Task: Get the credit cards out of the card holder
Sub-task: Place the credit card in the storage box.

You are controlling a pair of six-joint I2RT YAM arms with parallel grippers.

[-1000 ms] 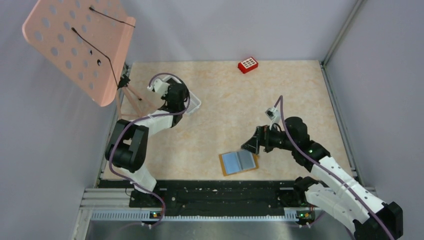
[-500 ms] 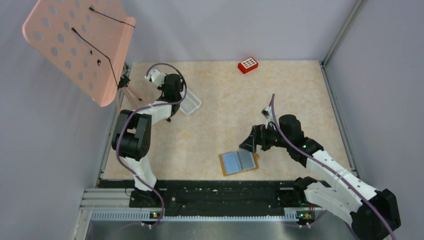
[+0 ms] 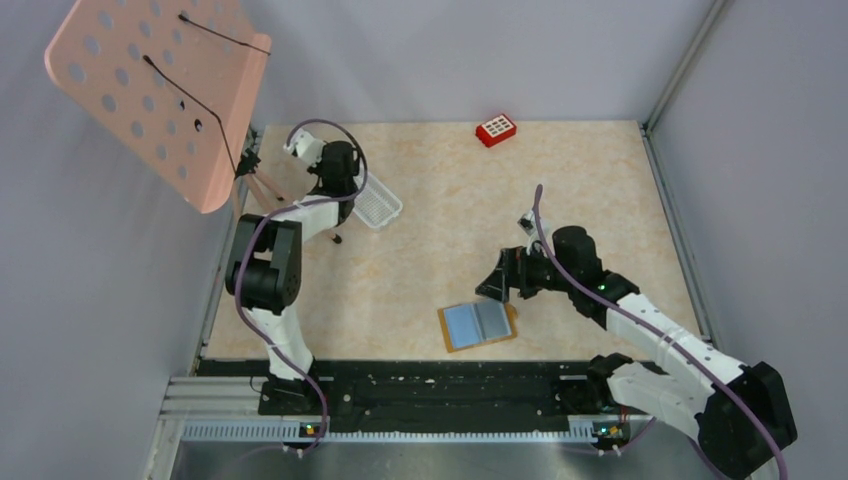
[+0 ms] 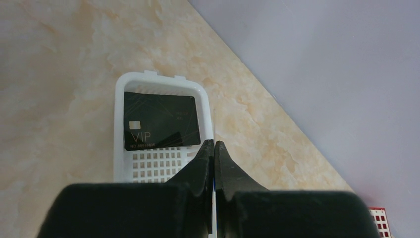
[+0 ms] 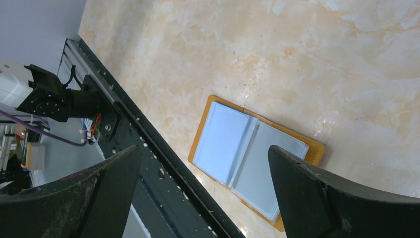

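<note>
The card holder (image 3: 478, 325) lies open near the table's front edge, tan cover down and light blue sleeves (image 5: 252, 153) up. No card shows in its sleeves. My right gripper (image 3: 497, 280) hovers just above and beyond it, open, its jaws (image 5: 204, 148) wide and empty. At the far left, my left gripper (image 3: 345, 187) is over the right wall of a white mesh tray (image 4: 158, 161). It is shut (image 4: 214, 144) on a thin credit card (image 4: 214, 124) seen edge-on. Another black credit card (image 4: 161, 121) marked VIP lies flat in the tray's far end.
A pink perforated stand panel (image 3: 150, 90) overhangs the far left corner, with its legs beside the left arm. A small red block (image 3: 496, 129) sits at the back edge. A black rail (image 3: 440, 385) runs along the near edge. Grey walls enclose the table.
My left gripper has pulled back toward the far left, uncovering the white tray. The right gripper has edged slightly left and farther from the holder, still open.
</note>
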